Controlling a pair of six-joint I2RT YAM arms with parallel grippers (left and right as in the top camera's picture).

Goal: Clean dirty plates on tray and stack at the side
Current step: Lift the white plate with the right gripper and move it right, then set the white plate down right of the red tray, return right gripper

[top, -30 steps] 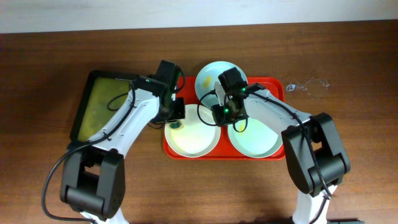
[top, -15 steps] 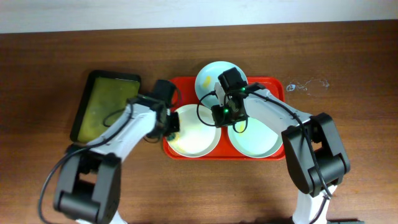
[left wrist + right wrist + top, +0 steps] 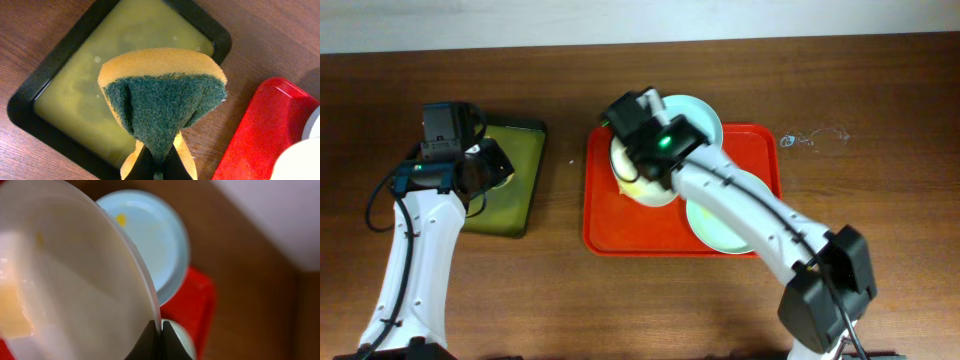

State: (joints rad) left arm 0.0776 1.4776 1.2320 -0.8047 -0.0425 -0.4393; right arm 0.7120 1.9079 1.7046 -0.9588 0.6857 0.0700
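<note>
My right gripper point(image 3: 642, 160) point(image 3: 161, 341) is shut on the rim of the white plate point(image 3: 638, 186) point(image 3: 75, 285) and holds it tilted above the left half of the red tray point(image 3: 620, 228) point(image 3: 196, 300). A pale blue plate point(image 3: 702, 115) point(image 3: 150, 235) with a yellow smear lies at the tray's back edge. A second pale plate point(image 3: 718, 228) lies at the tray's right, partly under my arm. My left gripper point(image 3: 492, 168) point(image 3: 159, 167) is shut on a yellow and green sponge point(image 3: 162, 100) over the olive tray point(image 3: 520, 200) point(image 3: 115, 65).
The olive tray holds yellowish liquid and stands left of the red tray point(image 3: 270, 130), with a strip of bare wood between them. Small clear droplets point(image 3: 810, 137) lie on the table beyond the red tray's back right corner.
My left arm has swung left with the sponge, from the white plate to over the olive tray. My right gripper has taken the white plate's rim and lifted it, tilted, off the tray.
</note>
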